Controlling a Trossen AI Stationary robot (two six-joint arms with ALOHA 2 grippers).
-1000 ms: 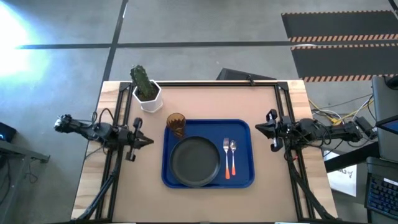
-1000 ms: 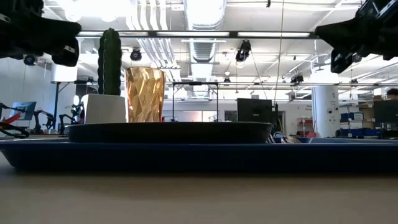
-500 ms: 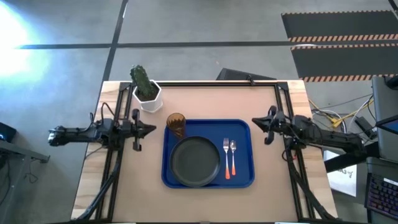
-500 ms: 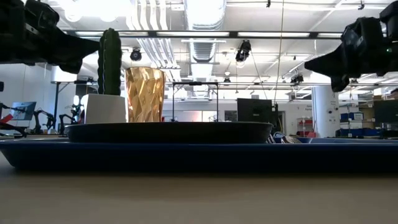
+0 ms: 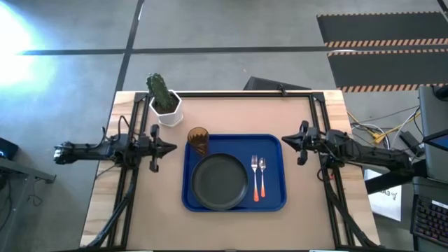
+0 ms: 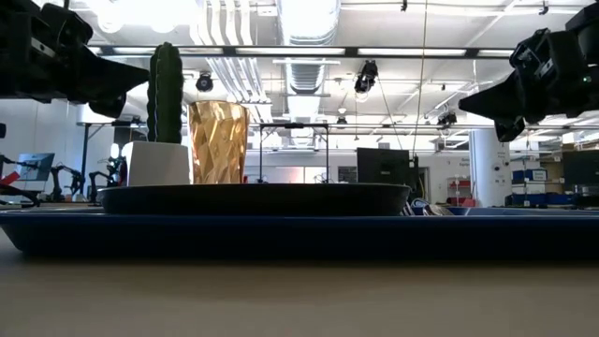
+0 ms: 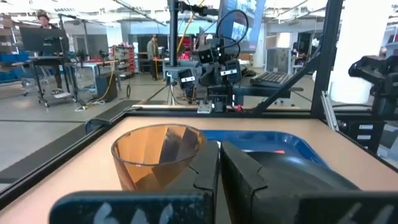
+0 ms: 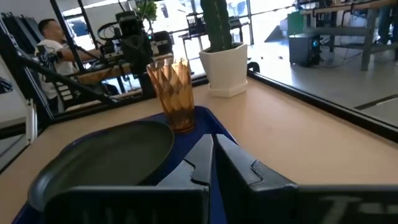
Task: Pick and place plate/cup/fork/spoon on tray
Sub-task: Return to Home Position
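Note:
The blue tray (image 5: 273,199) lies mid-table. The dark plate (image 5: 220,182) lies flat on its left half. The amber cup (image 5: 198,140) stands upright on its far left corner. The fork (image 5: 254,175) and spoon (image 5: 262,175) lie side by side to the right of the plate, with their orange handles toward the near edge. My left gripper (image 5: 173,147) hovers shut just left of the tray, pointing at the cup (image 7: 158,152). My right gripper (image 5: 283,140) hovers shut at the tray's far right corner, facing the cup (image 8: 174,93) and the plate (image 8: 106,162).
A white pot with a green cactus (image 5: 164,103) stands at the table's far left, behind the cup. Black frame rails (image 5: 318,119) run along the table's left, right and far sides. Bare tabletop (image 5: 231,115) lies between the tray and the far edge.
Both arms have stretched out level toward the tray. My left gripper has gone toward the table's right and a little toward the far edge, and now points at the cup. My right gripper has gone toward the left, up to the tray's far right corner. The dishes have kept still.

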